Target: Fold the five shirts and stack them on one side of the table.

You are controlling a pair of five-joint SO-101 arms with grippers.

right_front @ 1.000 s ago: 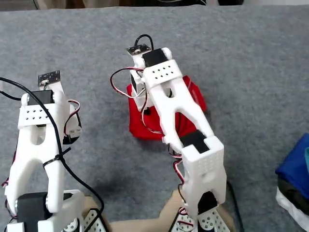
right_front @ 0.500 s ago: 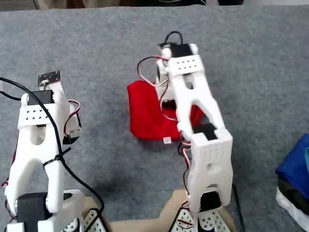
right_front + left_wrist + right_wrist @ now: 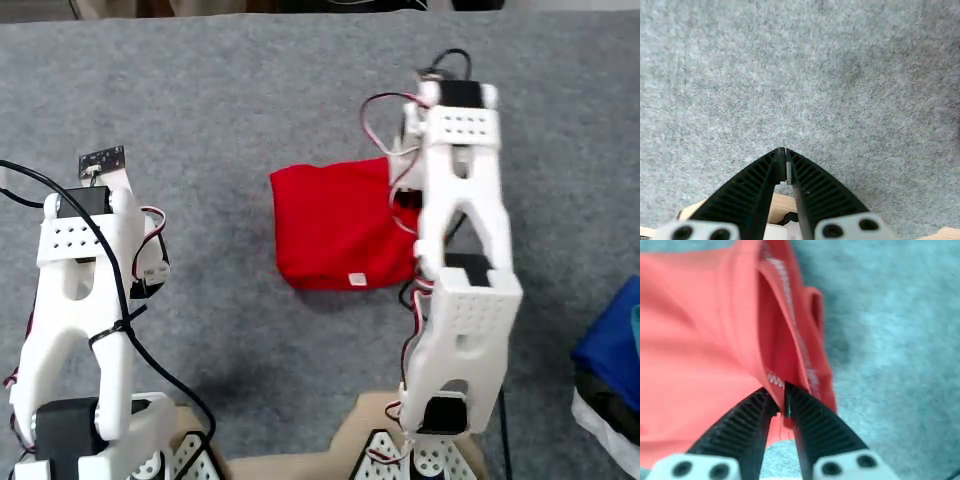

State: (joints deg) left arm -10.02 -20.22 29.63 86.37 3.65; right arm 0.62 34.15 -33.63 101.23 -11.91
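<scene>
— Where the right arm stretches out over the table, what does its gripper have hold of?

— The right gripper is closed down tight on the red shirt. In the right wrist view the two black ribbed jaws meet at their tips on a stitched hem of the cloth, with folds of red fabric bunched just beyond them.

— And where does the shirt lie?

— About the middle of the table, between the left and right edges. It lies as a folded, roughly square bundle. Its right side runs under the right arm, and a small white tag shows on the side that faces the near edge.

— What about the other arm?

— The left arm stands near the left edge, well apart from the shirt. The left gripper has its jaws pressed together with nothing between them, and only the grey cloth surface of the table lies beneath it.

— Any other shirts?

— A stack sits at the right edge, toward the near right corner, partly cut off there. A blue shirt lies on top, with a dark layer and a white one under it. It is well apart from the red shirt.
</scene>
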